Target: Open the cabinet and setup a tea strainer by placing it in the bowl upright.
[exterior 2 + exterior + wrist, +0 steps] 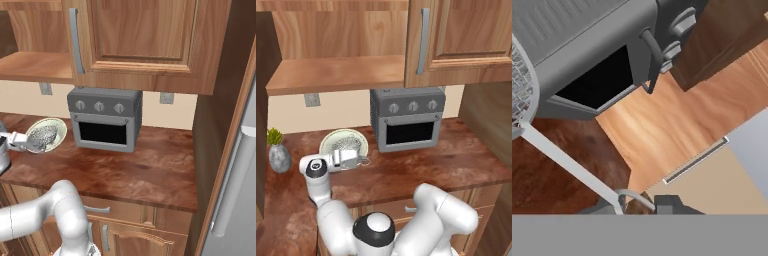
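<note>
The jaws are clamped on the thin wire handle of the tea strainer [522,85]; in the hand view the handle runs from the two dark tips at 6 o'clock up to the mesh cup at 9 o'clock. The gripper [358,160] lies level over the counter [456,160] and points toward 3 o'clock in the left base view. In the right base view the gripper [31,143] sits at 9 o'clock, and the tea strainer [44,136] shows its grey mesh in front of the bowl [59,131].

In the left base view the tea strainer [347,148] is held above the bowl [331,140], which stands on the counter at about 9 o'clock of the frame centre. The cup does not touch the bowl's bottom.

Just beyond the bowl toward 3 o'clock stands a grey toaster oven [407,119] with three knobs and a dark window, set against the back wall. In the hand view the toaster oven [587,55] appears tilted across the top. At 9 o'clock from the bowl, near the counter's end, is a stone vase [279,157] with a small green plant.

Above, the cabinet [456,40] has its door swung out, the long grey handle [423,40] upright at 12 o'clock. The wooden shelf [336,74] inside lies bare toward 10 o'clock. A wall outlet [312,99] sits under the shelf. In the right base view a grey fridge [235,175] stands at 4 o'clock.
</note>
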Tool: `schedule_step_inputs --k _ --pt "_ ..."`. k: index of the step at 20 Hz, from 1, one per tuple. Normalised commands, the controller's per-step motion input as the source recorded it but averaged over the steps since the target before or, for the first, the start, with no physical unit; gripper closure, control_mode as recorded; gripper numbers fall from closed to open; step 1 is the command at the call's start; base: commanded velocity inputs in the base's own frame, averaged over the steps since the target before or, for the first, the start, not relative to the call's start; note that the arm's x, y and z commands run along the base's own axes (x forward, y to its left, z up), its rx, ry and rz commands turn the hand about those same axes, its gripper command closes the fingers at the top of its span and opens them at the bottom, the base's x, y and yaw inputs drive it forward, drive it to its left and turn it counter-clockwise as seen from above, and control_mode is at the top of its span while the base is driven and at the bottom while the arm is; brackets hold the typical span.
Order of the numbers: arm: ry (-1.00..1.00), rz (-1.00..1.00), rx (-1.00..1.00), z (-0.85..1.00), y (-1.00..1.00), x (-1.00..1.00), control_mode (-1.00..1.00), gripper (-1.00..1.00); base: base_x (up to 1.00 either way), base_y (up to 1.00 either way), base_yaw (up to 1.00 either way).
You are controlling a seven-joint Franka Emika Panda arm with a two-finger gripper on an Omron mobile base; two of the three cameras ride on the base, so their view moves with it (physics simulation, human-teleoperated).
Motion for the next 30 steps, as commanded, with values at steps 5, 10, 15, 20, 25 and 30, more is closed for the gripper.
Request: schedule_step_inputs --k 5,10,15,20,25,30 --pt "-0.10 0.00 0.03 0.01 0.06 0.00 -1.00 1.00 0.00 0.00 0.00" --pt "-0.08 0.00 0.03 0.01 0.00 0.10 -1.00 1.00 0.00 0.00 0.00" --pt "-0.08 0.00 0.01 0.01 0.00 0.06 -1.00 1.00 0.00 0.00 0.00" --pt "-0.15 0.00 0.00 -0.04 0.02 0.00 -1.00 1.00 0.00 0.00 0.00" --pt "-0.01 0.00 0.00 0.00 0.00 0.00 -1.00 -1.00 0.00 0.00 0.00" --pt "0.00 0.00 0.00 0.00 0.00 0.00 -1.00 -1.00 0.00 0.00 0.00"
